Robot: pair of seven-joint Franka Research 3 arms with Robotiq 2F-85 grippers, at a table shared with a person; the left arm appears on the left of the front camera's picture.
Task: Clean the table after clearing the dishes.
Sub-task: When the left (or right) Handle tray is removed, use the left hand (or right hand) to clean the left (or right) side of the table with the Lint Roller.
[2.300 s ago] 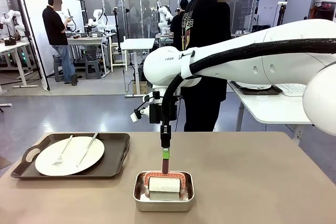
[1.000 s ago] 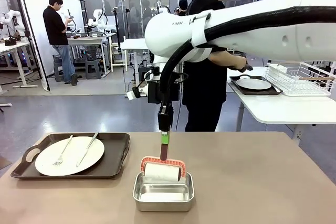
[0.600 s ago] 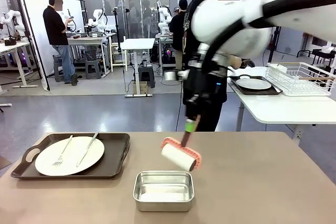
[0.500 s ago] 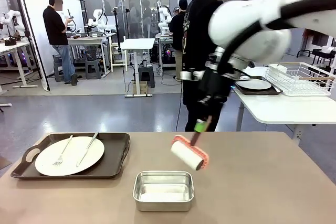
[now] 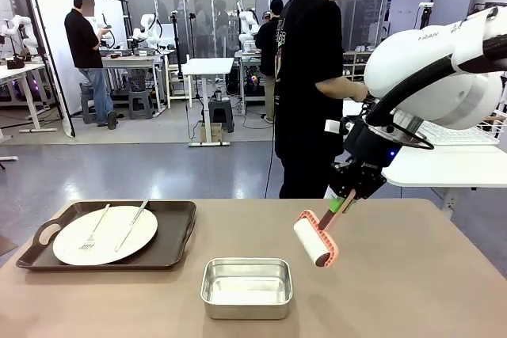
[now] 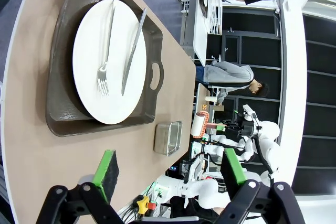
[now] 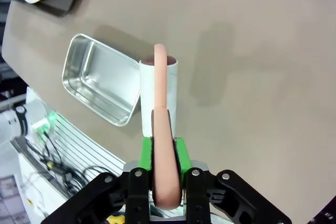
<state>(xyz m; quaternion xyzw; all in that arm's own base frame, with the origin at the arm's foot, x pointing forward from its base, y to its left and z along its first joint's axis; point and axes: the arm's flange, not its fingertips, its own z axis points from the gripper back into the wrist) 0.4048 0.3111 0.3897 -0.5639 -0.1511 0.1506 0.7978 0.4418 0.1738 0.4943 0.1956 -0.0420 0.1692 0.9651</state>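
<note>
My right gripper [image 5: 341, 203] is shut on the pink handle of a lint roller [image 5: 314, 239], a white roll in a pink frame. The roller hangs tilted a little above the tan table [image 5: 412, 290], right of the steel pan. In the right wrist view the handle runs up between my green pads [image 7: 180, 156] to the roll [image 7: 158, 85]. The dishes [image 5: 105, 233], a white plate with fork and knife on a dark tray, sit at the table's left. My left gripper [image 6: 169, 167] is open over the table, looking at the plate [image 6: 107, 61].
An empty steel pan [image 5: 246, 286] stands near the front edge at the middle. A person in black [image 5: 309, 77] stands behind the far edge, turned to a white side table [image 5: 428, 170] at the right.
My right arm lifted the roller out of the steel pan and swung it to the right. The pan is now empty. The tray with the plate has not moved.
</note>
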